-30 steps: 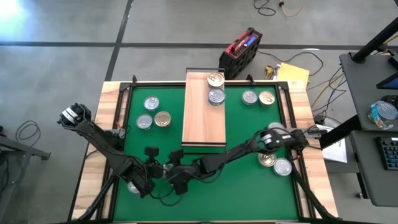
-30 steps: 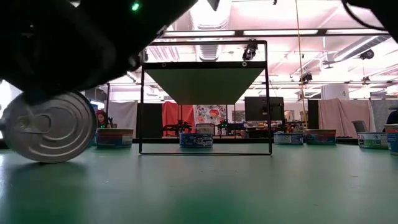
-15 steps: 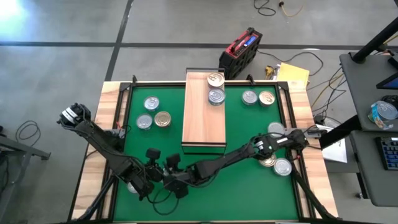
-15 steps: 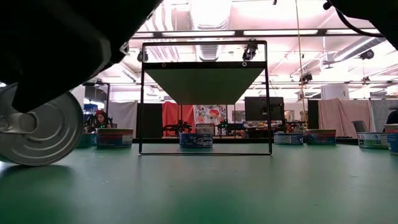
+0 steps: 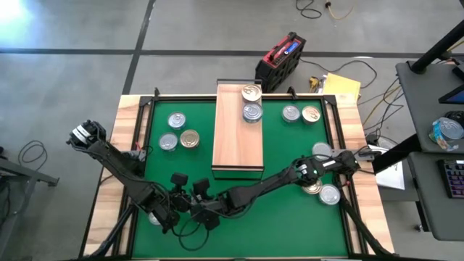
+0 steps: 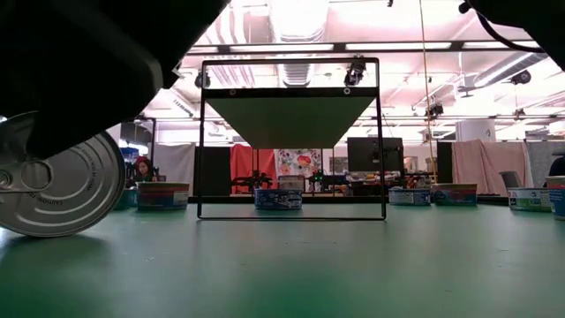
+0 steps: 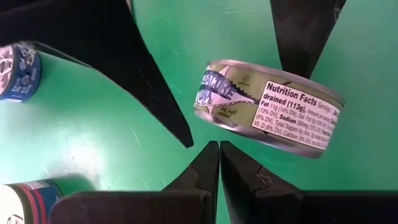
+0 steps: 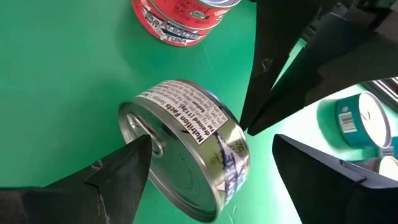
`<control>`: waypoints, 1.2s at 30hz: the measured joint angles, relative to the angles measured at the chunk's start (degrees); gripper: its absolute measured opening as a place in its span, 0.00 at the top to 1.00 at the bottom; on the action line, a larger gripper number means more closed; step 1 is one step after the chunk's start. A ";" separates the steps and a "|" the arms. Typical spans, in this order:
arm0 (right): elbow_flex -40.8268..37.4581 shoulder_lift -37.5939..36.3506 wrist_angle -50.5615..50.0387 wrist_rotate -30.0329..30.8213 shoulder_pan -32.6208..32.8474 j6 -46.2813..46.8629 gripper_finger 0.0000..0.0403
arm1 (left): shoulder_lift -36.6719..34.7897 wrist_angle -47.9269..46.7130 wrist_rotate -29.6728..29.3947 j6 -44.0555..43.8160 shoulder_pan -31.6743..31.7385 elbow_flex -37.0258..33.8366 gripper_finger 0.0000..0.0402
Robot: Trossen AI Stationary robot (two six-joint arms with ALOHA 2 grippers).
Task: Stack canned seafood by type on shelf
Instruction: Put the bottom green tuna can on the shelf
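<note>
Only 2 tins (image 5: pixel 251 102) are set on the shelf (image 5: pixel 238 138); about 9 others are scattered on the green mat (image 5: pixel 290 145). A tilted tin (image 8: pixel 186 146) is framed by the right gripper's (image 8: pixel 205 168) wide jaws. The left gripper (image 7: pixel 219 163) is seen closed, empty.
</note>
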 joint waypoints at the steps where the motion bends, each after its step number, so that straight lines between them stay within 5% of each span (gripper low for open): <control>1: -0.06 0.00 0.24 -0.49 -0.06 0.00 0.19 | 0.00 0.00 0.25 -0.26 -0.03 -0.03 1.00; 8: -0.42 0.37 3.04 -6.85 -1.13 1.50 0.19 | -0.68 -6.59 4.18 -7.61 -1.62 0.60 1.00; 20: -0.44 0.37 2.66 -8.81 -1.44 1.28 0.32 | -4.17 -17.86 4.56 -13.96 -3.82 4.61 1.00; 36: -0.27 0.37 1.03 -13.58 -2.11 7.19 0.64 | -12.27 -25.43 0.89 -21.23 -6.29 4.46 1.00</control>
